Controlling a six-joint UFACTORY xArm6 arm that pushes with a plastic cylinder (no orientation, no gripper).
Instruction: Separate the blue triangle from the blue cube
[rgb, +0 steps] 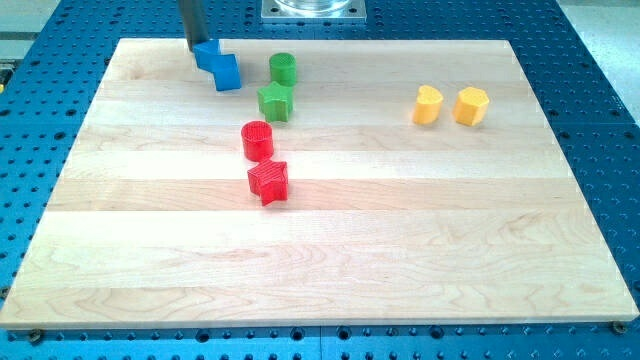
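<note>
The blue triangle (207, 54) and the blue cube (228, 72) sit touching each other near the top left of the wooden board (320, 270). The triangle lies up and to the left of the cube. My tip (192, 48) comes down from the view's top and stands against the triangle's upper left side.
A green cylinder (283, 68) and a green star (275, 101) stand just right of the blue pair. A red cylinder (258, 140) and a red star (268, 182) lie below them. A yellow heart (428, 105) and a yellow hexagon (471, 105) sit at the right.
</note>
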